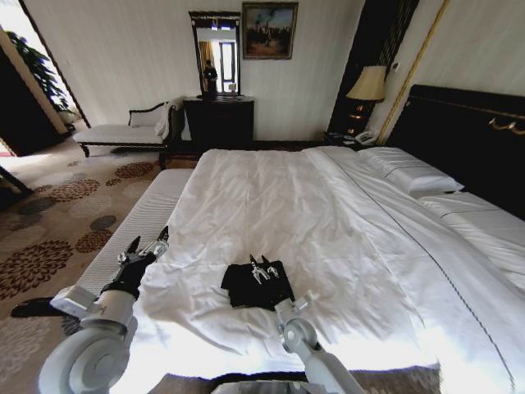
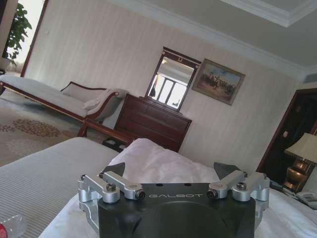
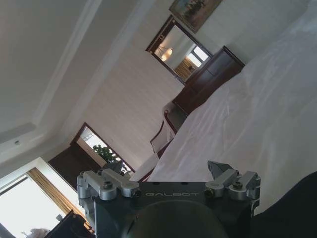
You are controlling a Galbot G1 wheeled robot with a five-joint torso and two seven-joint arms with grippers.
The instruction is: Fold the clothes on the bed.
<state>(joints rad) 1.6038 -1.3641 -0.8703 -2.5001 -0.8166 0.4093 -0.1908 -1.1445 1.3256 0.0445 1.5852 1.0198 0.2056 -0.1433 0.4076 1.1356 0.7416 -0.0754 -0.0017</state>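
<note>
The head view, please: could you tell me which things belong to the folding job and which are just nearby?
Job: black T-shirt, bed, right gripper over the shirt, left gripper at the bed's edge.
Nearby: chaise bench, dresser, mirror, painting, lamp.

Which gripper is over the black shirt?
The right gripper: it sits above the folded black shirt near the bed's foot. The left gripper is off to the side, at the duvet's edge.

Black T-shirt [image 1: 256,287] on the bed [image 1: 271,213]: folded, its lettering not legible, its near edge covered by the right pincer [image 1: 264,268] and wrist. Right arm cut off by the lower frame edge. Bed cropped to the right of the T-shirt. In the right wrist view, a dark patch [image 3: 292,213] beside the pincer, cut by the frame corner, unidentifiable.
</note>
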